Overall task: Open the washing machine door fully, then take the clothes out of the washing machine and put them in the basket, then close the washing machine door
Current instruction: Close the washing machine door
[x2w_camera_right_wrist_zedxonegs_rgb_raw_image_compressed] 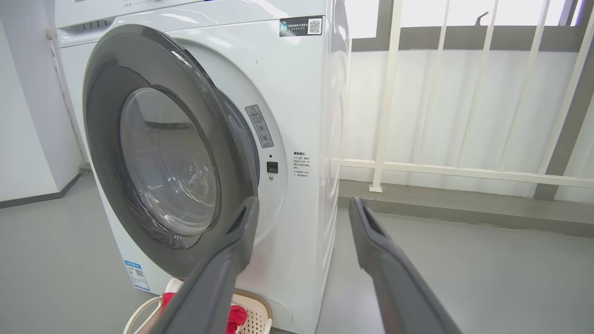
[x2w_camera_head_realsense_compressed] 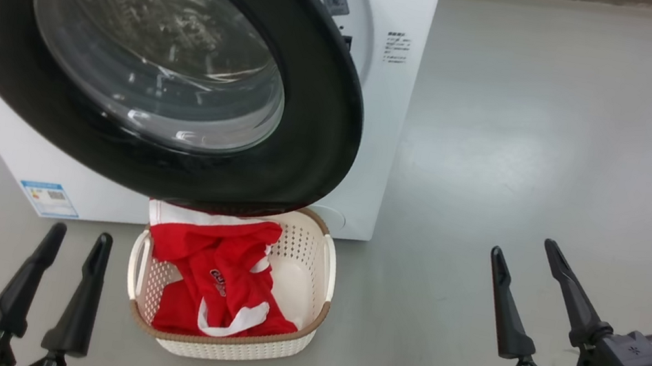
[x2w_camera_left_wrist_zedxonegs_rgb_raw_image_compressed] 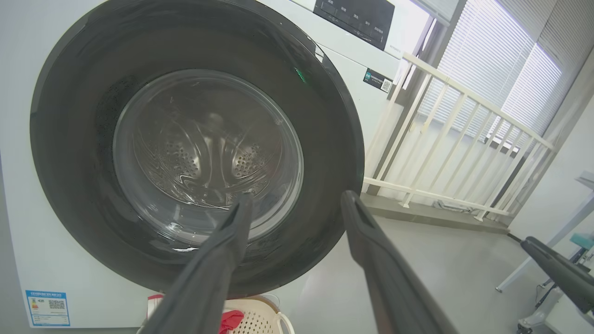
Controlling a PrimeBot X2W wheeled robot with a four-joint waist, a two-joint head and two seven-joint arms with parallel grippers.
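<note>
Partly filling the basket (x2w_camera_head_realsense_compressed: 300, 264), the clothes (x2w_camera_head_realsense_compressed: 212, 283) lie under the apparently ajar door (x2w_camera_head_realsense_compressed: 324, 111).

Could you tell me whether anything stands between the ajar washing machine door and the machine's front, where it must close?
Nothing visible does. The gap between the round black-rimmed glass door and the white washing machine looks bare; the cream perforated basket of red clothes sits below the door's rim.

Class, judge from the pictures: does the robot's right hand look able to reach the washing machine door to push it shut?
Probably yes. The right hand is open and empty, the washing machine door stands ajar facing it, and only bare floor lies between; the basket sits low beneath the door's edge.
</note>
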